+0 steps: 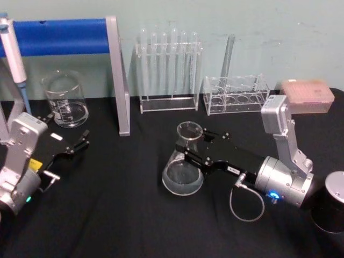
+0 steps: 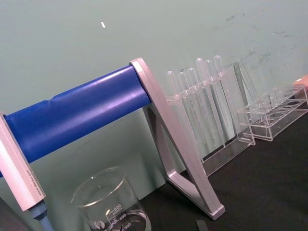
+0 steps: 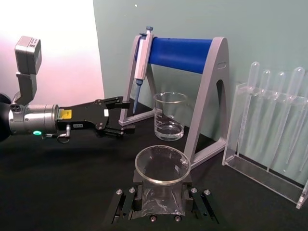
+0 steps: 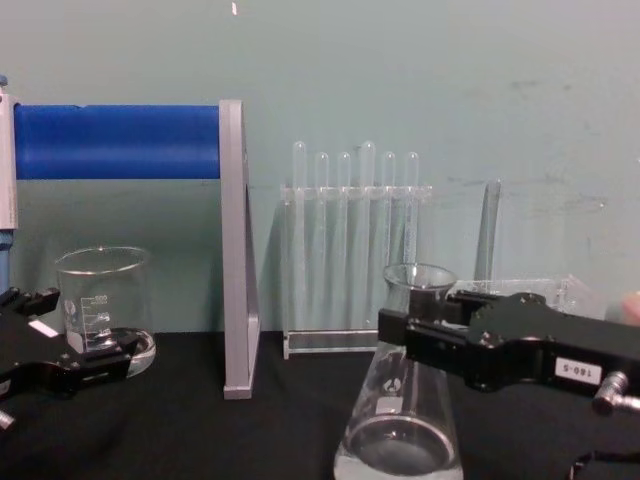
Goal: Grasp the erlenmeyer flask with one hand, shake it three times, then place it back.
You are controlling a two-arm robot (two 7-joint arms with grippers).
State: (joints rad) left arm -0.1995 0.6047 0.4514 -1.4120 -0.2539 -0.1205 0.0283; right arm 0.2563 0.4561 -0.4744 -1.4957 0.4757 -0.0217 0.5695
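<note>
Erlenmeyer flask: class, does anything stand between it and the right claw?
Nothing visible does: the right claw is shut on the erlenmeyer flask at its neck. The left claw waits apart by the beaker.

Seen from my remote console, each arm ended in a silver drum-shaped wrist joint (image 1: 279, 180) topped by a boxy silver camera housing (image 1: 275, 113). The right claw (image 1: 191, 145) was flat black, studded with small screws (image 3: 131, 190) and tagged with a white label (image 4: 577, 368). A thin grey cable (image 1: 247, 207) looped from its wrist beside a blue light (image 1: 273, 195). The left claw (image 1: 84, 140), also black, carried a yellow sticker (image 1: 34, 164) and a green light (image 3: 36, 133).
</note>
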